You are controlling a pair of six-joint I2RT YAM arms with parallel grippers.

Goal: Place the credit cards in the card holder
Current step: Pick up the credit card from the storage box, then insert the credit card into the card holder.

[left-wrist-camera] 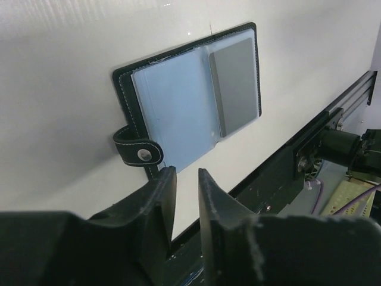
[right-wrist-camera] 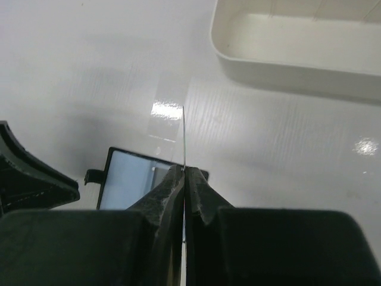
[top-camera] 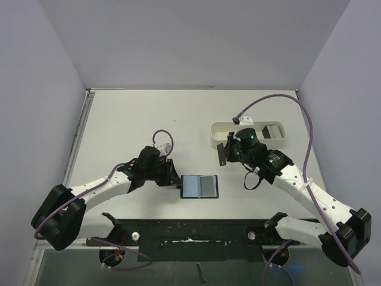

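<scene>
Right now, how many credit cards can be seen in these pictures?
At least 4. One card sits in the open card holder, one is pinched edge-on in the right gripper, at least two lie in the white tray. Others may hide in pockets.

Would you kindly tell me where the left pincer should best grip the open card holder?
I'd grip the snap tab, coming low from the left: the card holder lies open and flat, and only the tab juts past its cover, nearest the left pincer.

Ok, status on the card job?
Left gripper closing, at holder tab. Right gripper shut on card. Holder open, pocketed card inside. Nothing blocking.
</scene>
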